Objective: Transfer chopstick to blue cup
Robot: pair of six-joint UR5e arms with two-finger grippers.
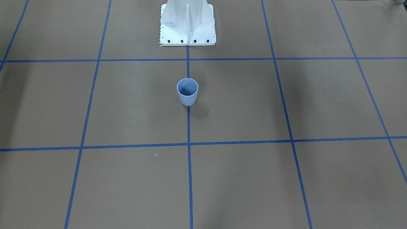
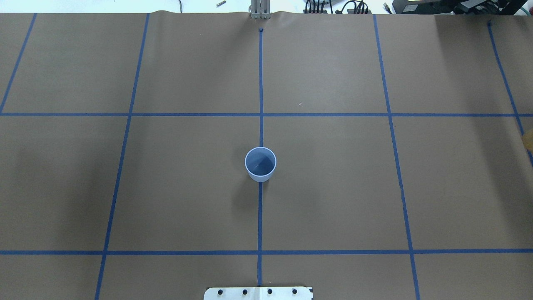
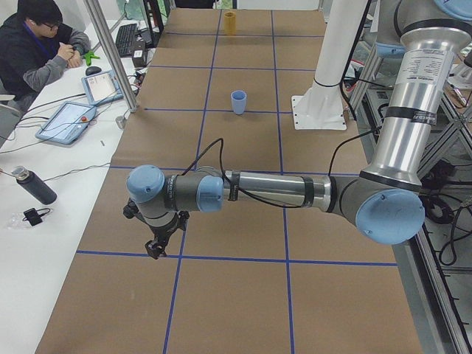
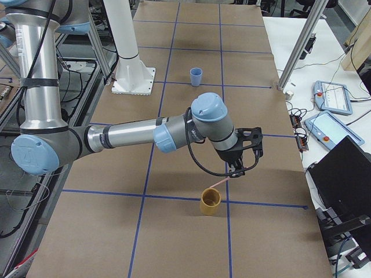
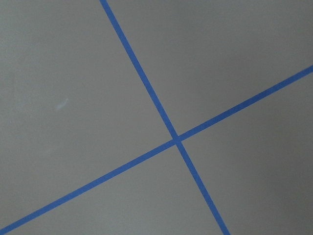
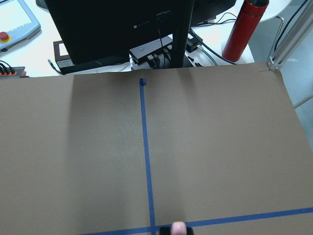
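The blue cup (image 1: 187, 91) stands upright and empty at the table's middle, on the centre tape line; it also shows in the overhead view (image 2: 260, 163) and both side views (image 3: 238, 102) (image 4: 196, 75). A pale pink chopstick (image 4: 217, 183) slants from my right gripper (image 4: 237, 168) down, its low end clear of a yellow cup (image 4: 210, 201). Its pink end shows at the bottom edge of the right wrist view (image 6: 179, 228). The right gripper is shut on it. My left gripper (image 3: 155, 247) hangs low over bare table far from the cup; I cannot tell its state.
The yellow cup stands near the table's end on my right, its edge just showing in the overhead view (image 2: 529, 139). A white robot pedestal (image 1: 187, 24) stands behind the blue cup. A monitor, cables and a red bottle (image 6: 244, 29) lie beyond that table end. An operator (image 3: 37, 44) sits at a side desk.
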